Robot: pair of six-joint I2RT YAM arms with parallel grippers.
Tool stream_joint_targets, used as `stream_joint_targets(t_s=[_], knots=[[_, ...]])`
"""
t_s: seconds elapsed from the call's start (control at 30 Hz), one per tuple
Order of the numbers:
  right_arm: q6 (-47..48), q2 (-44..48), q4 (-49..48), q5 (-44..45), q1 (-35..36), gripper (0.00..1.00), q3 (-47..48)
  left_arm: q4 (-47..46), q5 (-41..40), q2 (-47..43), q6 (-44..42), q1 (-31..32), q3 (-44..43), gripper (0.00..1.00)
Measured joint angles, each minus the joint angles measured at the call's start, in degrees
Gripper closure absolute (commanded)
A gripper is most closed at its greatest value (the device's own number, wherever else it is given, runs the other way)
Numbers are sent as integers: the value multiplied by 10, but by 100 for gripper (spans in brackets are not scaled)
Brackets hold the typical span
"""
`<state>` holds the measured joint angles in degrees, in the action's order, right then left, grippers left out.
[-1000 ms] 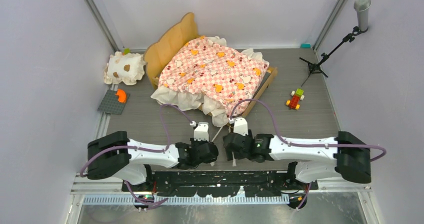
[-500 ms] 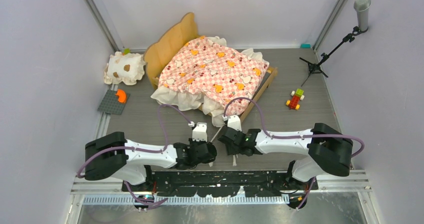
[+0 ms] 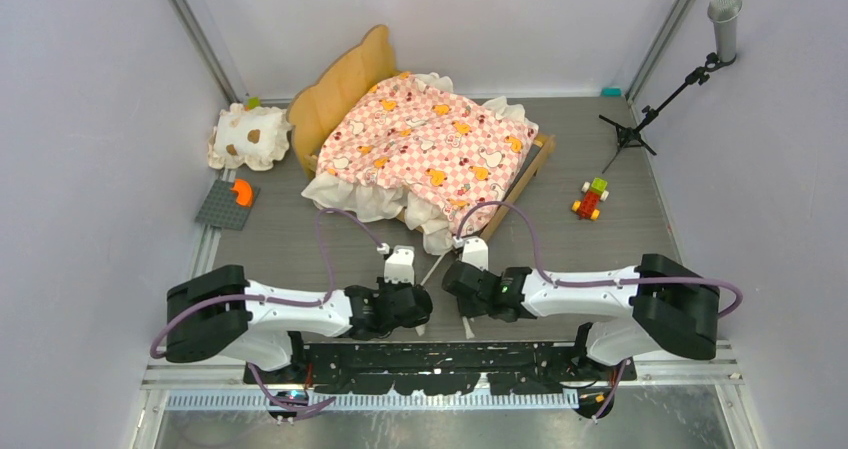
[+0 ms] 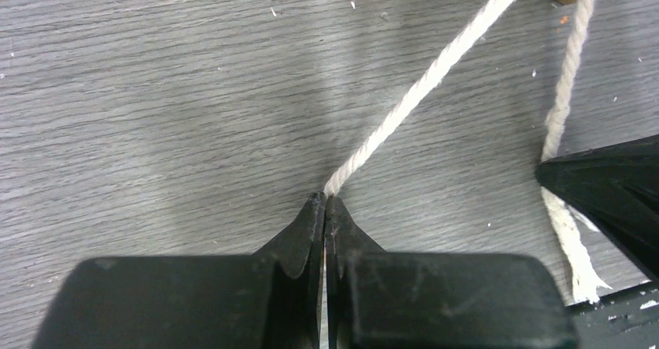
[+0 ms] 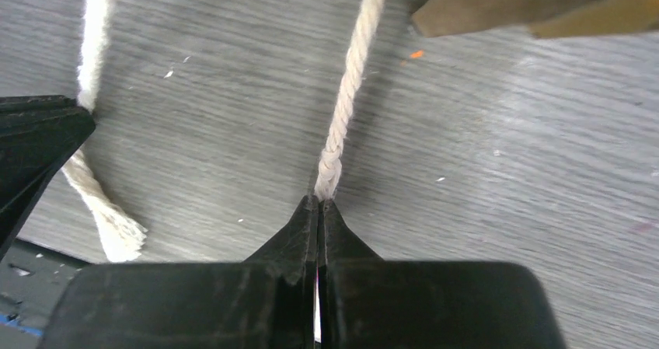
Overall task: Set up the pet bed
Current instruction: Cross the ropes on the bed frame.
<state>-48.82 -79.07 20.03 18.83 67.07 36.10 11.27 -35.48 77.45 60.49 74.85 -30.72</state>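
Top external: pet bed unmoved at 12 o'clock on surface | right arm has folded inward over the last second | left gripper pinches left cord, right gripper pinches right cord | I judge no pull has reached the bed yet.

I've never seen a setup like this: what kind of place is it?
Probably a lab test booth, not a home: plain walls box in a grey table, a microphone stands in the corner, and a pet bed lies as a prop.
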Motion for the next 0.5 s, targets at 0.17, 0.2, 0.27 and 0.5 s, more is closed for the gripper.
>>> stream_joint_targets(t_s=[0.17,0.2,0.27,0.5], knots=[[-25,0,-27,-9,17,99,-5,23,9,-33,-13,0,-2,100],[-34,0,-31,-9,19,99,-7,29,11,-44,-16,0,-2,100],[-56,1,-42,-8,21,99,-12,43,13,-67,-23,0,-3,100],[-149,33,-93,-4,23,99,-51,70,16,-128,-30,0,-13,100]])
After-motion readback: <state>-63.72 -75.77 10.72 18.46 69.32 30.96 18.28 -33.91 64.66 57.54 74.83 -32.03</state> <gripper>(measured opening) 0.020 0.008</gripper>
